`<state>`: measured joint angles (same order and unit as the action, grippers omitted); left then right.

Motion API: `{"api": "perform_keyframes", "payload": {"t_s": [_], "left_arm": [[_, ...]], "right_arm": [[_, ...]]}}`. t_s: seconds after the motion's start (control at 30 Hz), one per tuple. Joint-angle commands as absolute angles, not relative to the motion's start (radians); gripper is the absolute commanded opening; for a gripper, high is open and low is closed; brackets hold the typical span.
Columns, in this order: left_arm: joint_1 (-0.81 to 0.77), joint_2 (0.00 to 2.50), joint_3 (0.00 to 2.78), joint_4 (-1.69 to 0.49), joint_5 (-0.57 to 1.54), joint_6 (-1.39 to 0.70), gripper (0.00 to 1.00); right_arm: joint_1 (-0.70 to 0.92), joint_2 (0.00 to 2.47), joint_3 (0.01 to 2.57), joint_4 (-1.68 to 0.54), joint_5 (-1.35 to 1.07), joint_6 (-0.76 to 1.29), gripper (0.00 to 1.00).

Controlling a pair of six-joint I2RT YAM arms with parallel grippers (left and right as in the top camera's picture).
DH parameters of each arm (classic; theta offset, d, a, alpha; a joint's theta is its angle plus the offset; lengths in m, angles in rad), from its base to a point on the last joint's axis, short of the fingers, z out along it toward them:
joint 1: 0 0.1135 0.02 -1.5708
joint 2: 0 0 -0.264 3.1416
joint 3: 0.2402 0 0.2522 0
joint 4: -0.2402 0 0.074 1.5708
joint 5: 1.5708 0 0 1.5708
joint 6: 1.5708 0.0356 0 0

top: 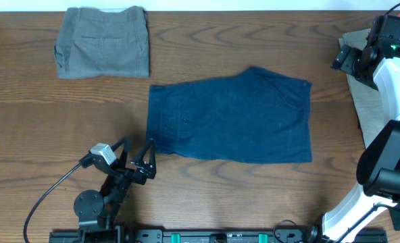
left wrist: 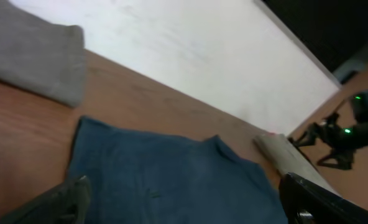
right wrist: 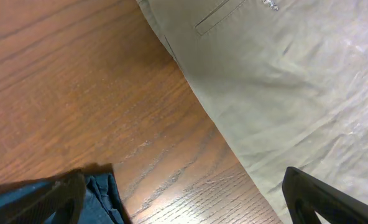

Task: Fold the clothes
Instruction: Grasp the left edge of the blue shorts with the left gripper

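Wooden table (top: 44,121); navy shorts (top: 230,115) flat at centre, laid for folding; grey-olive pair (top: 103,42) folded, set aside; left gripper (top: 139,147) wide beside navy corner; right gripper (top: 344,59) wide over beige pair (top: 363,101).

our left end effector (top: 139,150) sits just off the lower left corner of the navy shorts (top: 234,118), fingers spread wide and holding nothing. our left arm (top: 112,189) slopes back away from the shorts. our right end effector (top: 342,59) hangs beyond their upper right corner, fingers parted and empty, our right arm (top: 396,81) bent behind it.
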<state>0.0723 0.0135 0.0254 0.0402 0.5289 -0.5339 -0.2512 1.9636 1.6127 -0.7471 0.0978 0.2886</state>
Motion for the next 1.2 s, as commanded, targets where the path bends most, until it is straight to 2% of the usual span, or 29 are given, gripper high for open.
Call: {"api": "perform_keyframes", "payload": {"t_s": [0.0,0.23,0.43,0.5,0.73,1.17], "left_arm": [[0.078,0.058,0.101,0.040,0.559,-0.474,0.98],[0.077,0.481,0.427,-0.155,0.547,-0.294,0.98],[0.077,1.020,0.897,-0.607,0.546,-0.098,0.98],[0.078,1.152,0.998,-0.667,0.545,-0.097,0.98],[0.090,1.470,1.104,-0.647,0.512,-0.097,0.98],[0.090,1.777,1.104,-0.646,0.513,-0.011,0.98]], "right_arm": [[-0.254,1.967,1.623,-0.749,0.105,0.291,0.99],[-0.254,1.967,1.623,-0.749,0.105,0.291,0.99],[-0.254,1.967,1.623,-0.749,0.105,0.291,0.99],[-0.254,1.967,1.623,-0.749,0.105,0.291,0.99],[-0.254,1.967,1.623,-0.749,0.105,0.291,0.99],[-0.254,1.967,1.623,-0.749,0.105,0.291,0.99]]}}
